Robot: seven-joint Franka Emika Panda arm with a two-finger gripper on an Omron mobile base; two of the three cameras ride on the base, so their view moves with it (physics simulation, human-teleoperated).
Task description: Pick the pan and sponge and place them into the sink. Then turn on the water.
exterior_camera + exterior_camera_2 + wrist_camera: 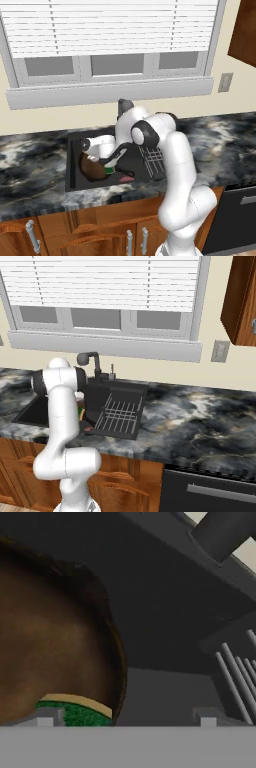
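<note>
Reaching down into the sink (75, 165), the white arm holds its gripper (111, 169) low over the left part of the black rectangular basin, jaws spread wide with nothing between them; in the hand view the two finger tips (44, 717) stand far apart at the bottom edge. The pan (90, 167) lies inside the sink, against its left wall: a round, shallow skillet with a smooth dark brown inside and a thin darker rim, seen in the hand view as a broad curved edge (65, 647). Its handle is dark and points toward the right. The sponge (108, 170) sits at the pan's rim, just beside the left finger tip; it is a small block, rough speckled green with a plain yellow side (75, 709), and that yellow face shows as a band along the top of the green, its long edge running with the curve of the pan's rim. To the right of the pan, in the sink's right section, is a grey wire rack (119, 413) of thin straight parallel bars. A dark faucet (92, 363) with a rounded head rises behind the sink. Around the sink spreads a glossy countertop (200, 411) of black marble with cloudy veins.
</note>
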